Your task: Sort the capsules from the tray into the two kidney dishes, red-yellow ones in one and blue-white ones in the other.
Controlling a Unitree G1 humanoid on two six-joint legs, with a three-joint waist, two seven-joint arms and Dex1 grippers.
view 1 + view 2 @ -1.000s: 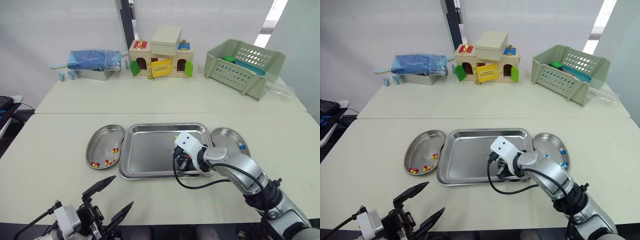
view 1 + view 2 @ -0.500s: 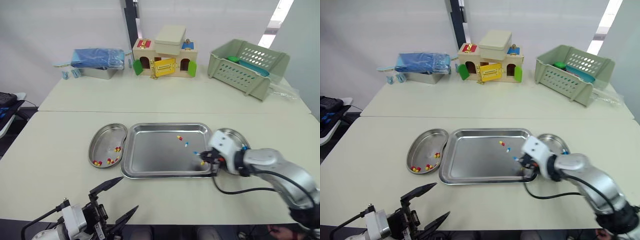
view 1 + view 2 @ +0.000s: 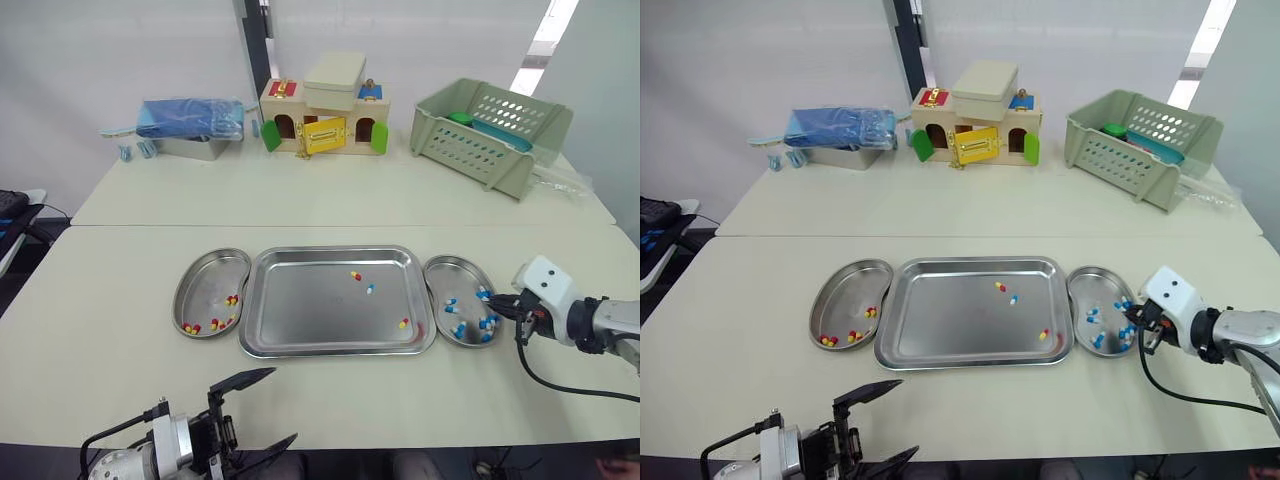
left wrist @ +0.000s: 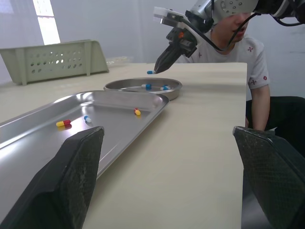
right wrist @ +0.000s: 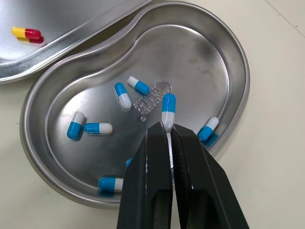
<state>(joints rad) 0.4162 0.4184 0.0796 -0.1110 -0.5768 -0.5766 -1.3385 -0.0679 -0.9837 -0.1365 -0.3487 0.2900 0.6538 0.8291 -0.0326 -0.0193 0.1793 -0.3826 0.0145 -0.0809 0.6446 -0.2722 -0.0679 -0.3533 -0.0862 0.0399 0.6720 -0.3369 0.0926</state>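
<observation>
The steel tray holds two red-yellow capsules and one blue-white capsule. The left kidney dish has several red-yellow capsules. Several blue-white ones lie in the right kidney dish. My right gripper hangs over that dish's outer side, shut on a blue-white capsule that sticks out past its tips. My left gripper is low at the table's near edge, open and holding nothing.
At the back of the far table stand a wooden toy house, a green basket and a metal box with a blue pack. A person in a white shirt sits beyond the right dish in the left wrist view.
My right gripper has left the tray's right end and moved right over the right kidney dish, carrying a blue-white capsule. The left gripper stays low and open.
</observation>
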